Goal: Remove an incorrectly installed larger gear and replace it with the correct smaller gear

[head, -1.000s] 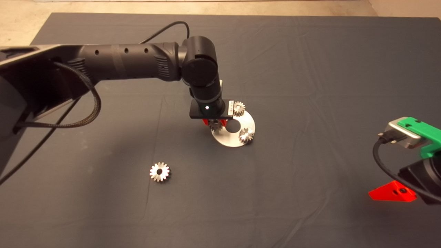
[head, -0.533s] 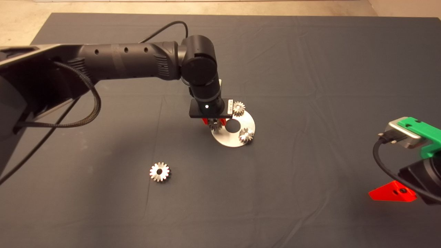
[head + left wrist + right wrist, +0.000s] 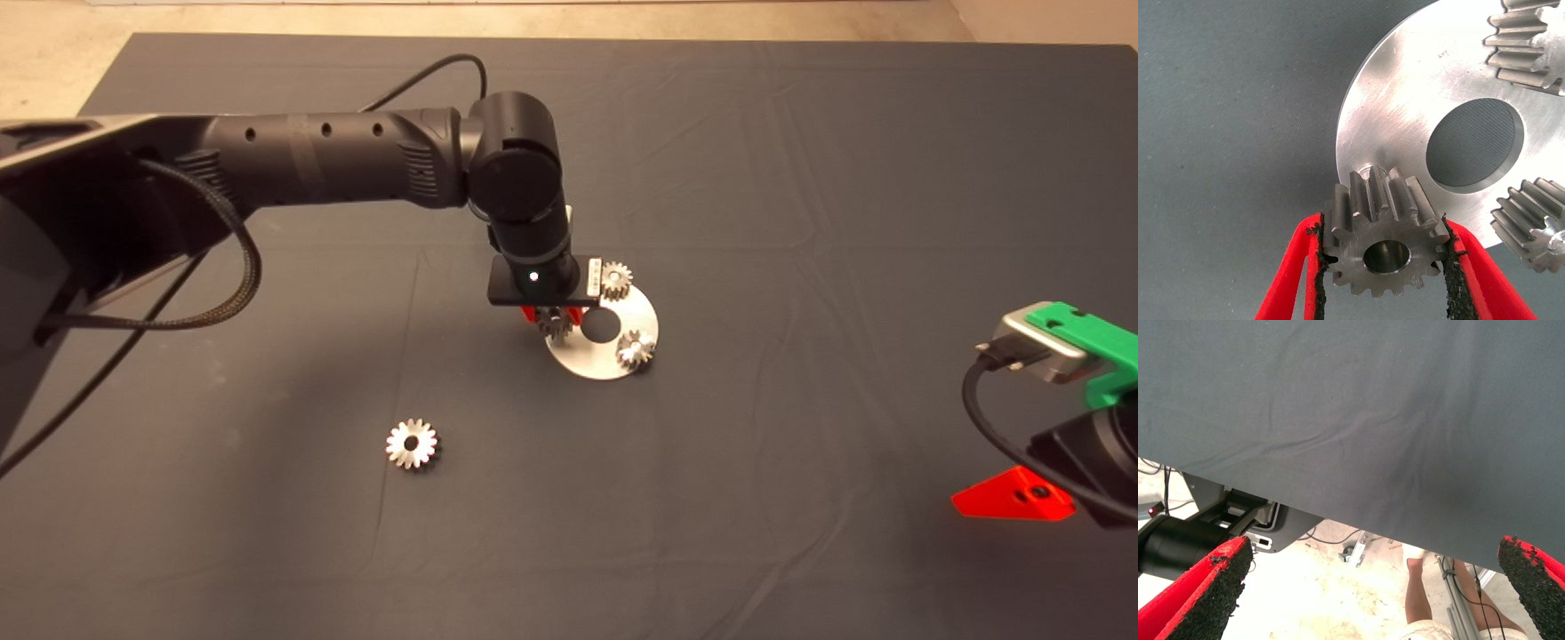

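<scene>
With its red fingers (image 3: pixel 1295 267) pressed against both flanks of the small gear (image 3: pixel 1386 243), the left pincer (image 3: pixel 553 315) grips it at the left edge of the round steel plate (image 3: pixel 636 313) near the middle of the worktop (image 3: pixel 800 178). In the left wrist view a short stub shows just behind the gear, so the gear appears to sit at or just over its post; whether it is fully seated cannot be told. Two matching small gears (image 3: pixel 615 280) (image 3: pixel 636 350) stand on the plate's far and near-right rim. Across the last second the arm and gear have scarcely moved, which suggests the fitting is being settled rather than carried. The big gear (image 3: pixel 412 444) lies flat on the mat, well apart to the near left, so removal looks done and only seating and release remain. The right pincer (image 3: pixel 1013 502) waits spread wide at the near-right edge; its wrist view shows a person's leg (image 3: pixel 1418 593) beyond the mat.
</scene>
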`<control>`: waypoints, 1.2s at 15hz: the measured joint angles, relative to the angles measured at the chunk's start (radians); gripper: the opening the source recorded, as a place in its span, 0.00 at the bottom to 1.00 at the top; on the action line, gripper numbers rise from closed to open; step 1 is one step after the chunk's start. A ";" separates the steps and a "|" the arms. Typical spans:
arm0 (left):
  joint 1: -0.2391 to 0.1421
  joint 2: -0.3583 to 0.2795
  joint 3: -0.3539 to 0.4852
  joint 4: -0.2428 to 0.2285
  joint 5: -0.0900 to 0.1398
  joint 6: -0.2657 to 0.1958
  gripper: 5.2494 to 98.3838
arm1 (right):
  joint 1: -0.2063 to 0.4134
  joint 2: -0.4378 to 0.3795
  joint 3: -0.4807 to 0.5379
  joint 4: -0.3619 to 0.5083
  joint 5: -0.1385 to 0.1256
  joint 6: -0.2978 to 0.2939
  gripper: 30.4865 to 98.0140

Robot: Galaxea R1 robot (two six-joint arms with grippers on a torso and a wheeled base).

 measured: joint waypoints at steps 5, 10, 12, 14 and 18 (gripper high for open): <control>0.000 0.013 0.000 0.005 0.027 -0.014 0.31 | 0.000 0.000 0.000 0.000 0.000 0.000 0.99; 0.000 0.027 -0.012 0.007 0.045 -0.014 0.31 | 0.000 0.000 0.000 0.000 0.000 0.000 0.99; 0.000 0.024 -0.013 0.006 0.040 -0.013 0.31 | 0.000 0.000 0.000 0.000 0.000 0.000 0.99; 0.000 0.024 -0.013 0.006 0.039 -0.012 0.31 | 0.000 0.000 0.000 0.000 0.000 0.000 1.00; 0.000 0.025 -0.013 0.006 0.037 -0.012 0.30 | 0.000 0.000 0.000 0.000 0.000 0.000 1.00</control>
